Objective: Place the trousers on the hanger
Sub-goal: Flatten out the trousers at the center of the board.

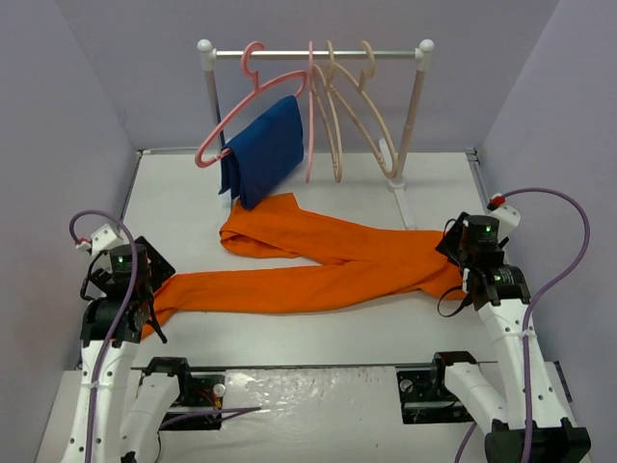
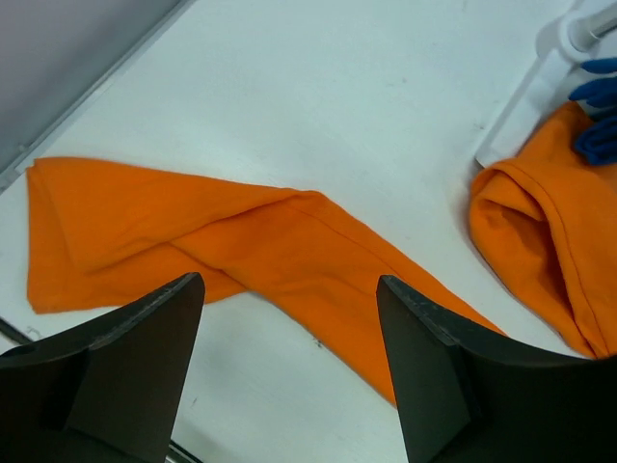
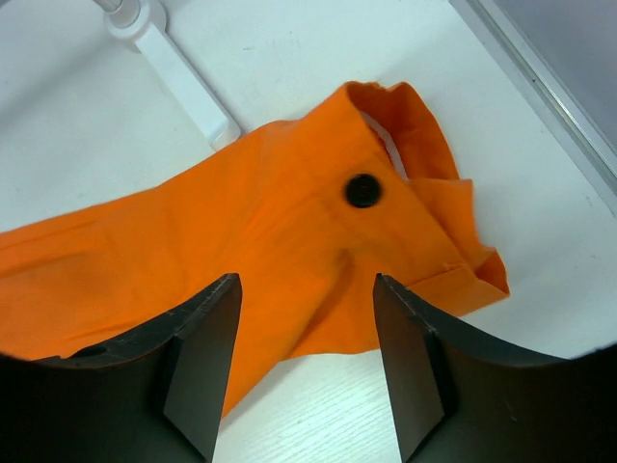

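Top external view gives me the white table (image 1: 289,333) with the trousers (image 1: 318,265) lying flat across mid-frame, waistband at the right and one leg end at the left. On the rack (image 1: 318,54) at upper centre hang the hangers (image 1: 388,164), apart from them. I see the left gripper (image 2: 289,289) and right gripper (image 3: 307,285) both released above the cloth, clasping nothing. A black button (image 3: 362,190) sits on the waistband.

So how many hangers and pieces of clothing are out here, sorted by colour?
Pink hangers: 2
Cream hangers: 2
Orange trousers: 1
Dark blue garment: 1
Total: 6
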